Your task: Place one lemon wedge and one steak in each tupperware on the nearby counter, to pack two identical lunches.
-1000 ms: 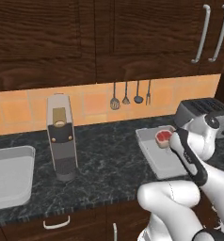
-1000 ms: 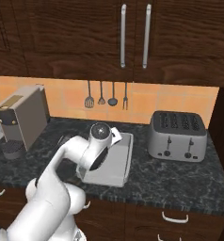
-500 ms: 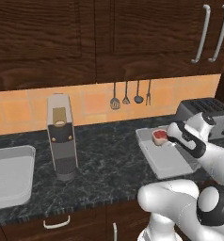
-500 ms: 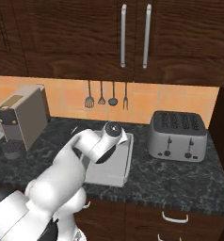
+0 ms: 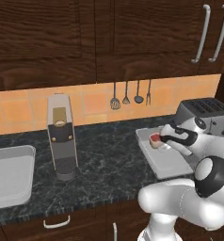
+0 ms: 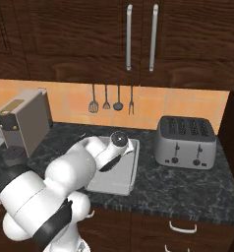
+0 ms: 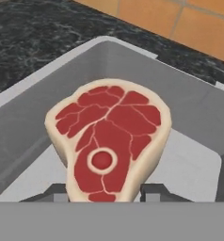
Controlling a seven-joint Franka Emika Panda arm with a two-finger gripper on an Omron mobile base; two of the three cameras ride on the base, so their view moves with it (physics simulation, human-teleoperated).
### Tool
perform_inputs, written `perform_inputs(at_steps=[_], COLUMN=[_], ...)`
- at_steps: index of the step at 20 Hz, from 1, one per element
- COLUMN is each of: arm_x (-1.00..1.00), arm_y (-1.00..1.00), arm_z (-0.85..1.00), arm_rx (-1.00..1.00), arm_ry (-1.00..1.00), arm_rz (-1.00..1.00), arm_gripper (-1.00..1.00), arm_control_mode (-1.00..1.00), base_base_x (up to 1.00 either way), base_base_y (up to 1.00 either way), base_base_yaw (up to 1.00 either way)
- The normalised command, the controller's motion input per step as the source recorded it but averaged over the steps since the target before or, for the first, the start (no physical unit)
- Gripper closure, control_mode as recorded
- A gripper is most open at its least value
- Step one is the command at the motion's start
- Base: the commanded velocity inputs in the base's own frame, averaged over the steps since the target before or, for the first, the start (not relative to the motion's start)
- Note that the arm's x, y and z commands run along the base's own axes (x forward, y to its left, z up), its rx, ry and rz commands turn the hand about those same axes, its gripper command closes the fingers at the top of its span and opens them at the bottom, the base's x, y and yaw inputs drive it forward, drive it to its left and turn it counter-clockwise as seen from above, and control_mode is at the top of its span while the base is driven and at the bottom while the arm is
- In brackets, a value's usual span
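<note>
Red meat marbled with pale fat, rimmed in cream: the steak (image 7: 109,141) stands upright between the two dark fingertips (image 7: 154,192) of the gripper (image 7: 104,195), pinched on both sides near its lower edge. Everything else I place from that steak. Directly beneath and around it lies a tupperware (image 7: 198,122), a shallow light-grey tray whose raised rim wraps close on the far side; the steak hangs over the tray's back end, the end nearest the wall. From the left base view the steak (image 5: 155,138) shows as a small red spot at the gripper (image 5: 158,141), over the far left corner of the tupperware (image 5: 172,162). The tray rests on the counter (image 5: 109,150), black with grey speckles. Just right of the steak, behind the arm, sits a silver toaster (image 5: 205,113). Behind the steak, on the orange tiled wall, hang four dark utensils (image 5: 131,94). Well to the left of the steak stands a tall grey coffee machine (image 5: 61,136), and farther left still, at the counter's edge, a second tupperware (image 5: 8,181)
</note>
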Motion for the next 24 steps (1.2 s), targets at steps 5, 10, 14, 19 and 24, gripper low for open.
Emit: perform_inputs(at_steps=[5,10,14,19,24], arm_x=[0.25,0.1,-0.79,-0.84,-0.82], arm_y=[0.0,0.0,0.0,0.13,0.55], arm_z=[0.0,0.04,0.72,0.86,0.55], arm_rx=[0.0,0.0,0.0,0.0,-0.01], arm_ry=[0.0,0.0,-0.06,0.0,-0.03], arm_rz=[-0.06,-0.07,-0.11,-0.28,-0.35], arm_gripper=[-1.0,-1.0,-1.0,-1.0,-1.0], arm_control_mode=[-1.0,-1.0,-1.0,-1.0,-1.0], base_base_x=[0.0,0.0,0.0,0.0,0.0], base_base_y=[0.0,0.0,0.0,0.0,0.0], base_base_yaw=[0.0,0.0,0.0,0.0,0.0])
